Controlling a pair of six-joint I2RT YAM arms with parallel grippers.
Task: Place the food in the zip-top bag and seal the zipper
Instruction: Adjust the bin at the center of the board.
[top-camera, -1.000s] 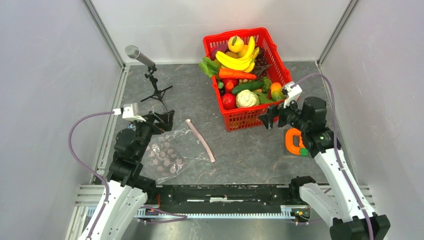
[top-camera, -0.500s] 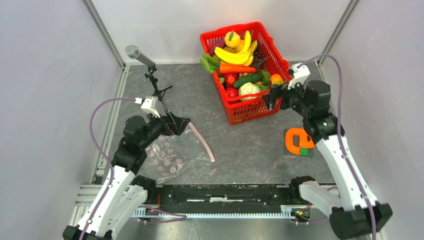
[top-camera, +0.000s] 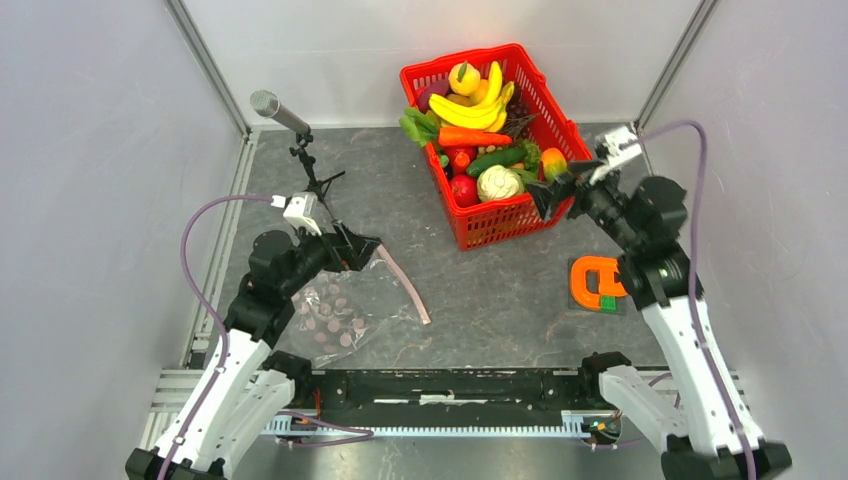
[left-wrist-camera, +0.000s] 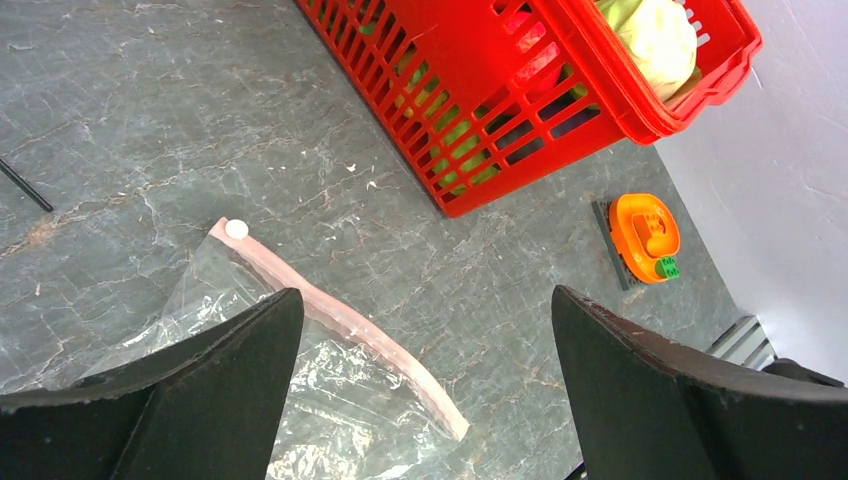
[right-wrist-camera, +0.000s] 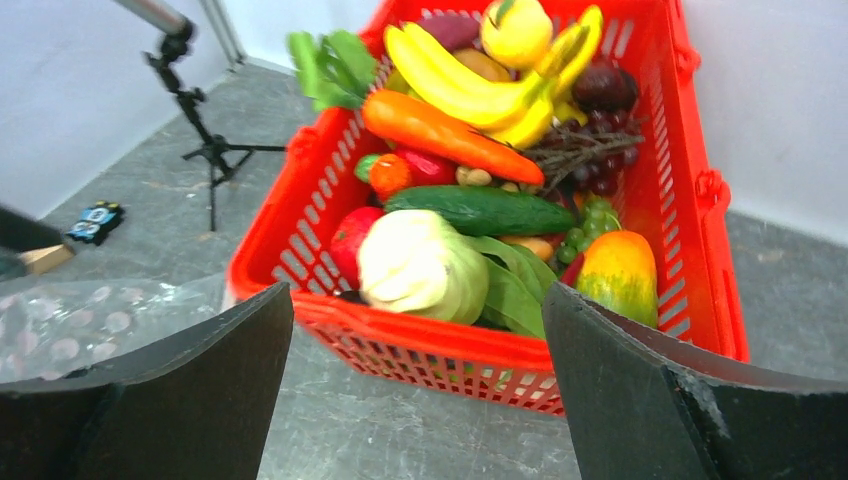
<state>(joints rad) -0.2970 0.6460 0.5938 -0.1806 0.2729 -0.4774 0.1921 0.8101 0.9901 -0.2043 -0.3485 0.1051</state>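
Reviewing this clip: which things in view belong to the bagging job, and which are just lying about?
Belongs to the job:
- zip-top bag, flat on the table
- its pink zipper
- food in the red basket: banana bunch, carrot, cucumber, cauliflower

Just lying about:
- microphone on its tripod
- orange toy piece
- small black-and-blue item

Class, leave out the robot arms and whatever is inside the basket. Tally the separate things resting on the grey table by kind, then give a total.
Red basket: 1
Zip-top bag: 1
Microphone on tripod: 1
Orange toy: 1
Small black-and-blue item: 1
Total: 5
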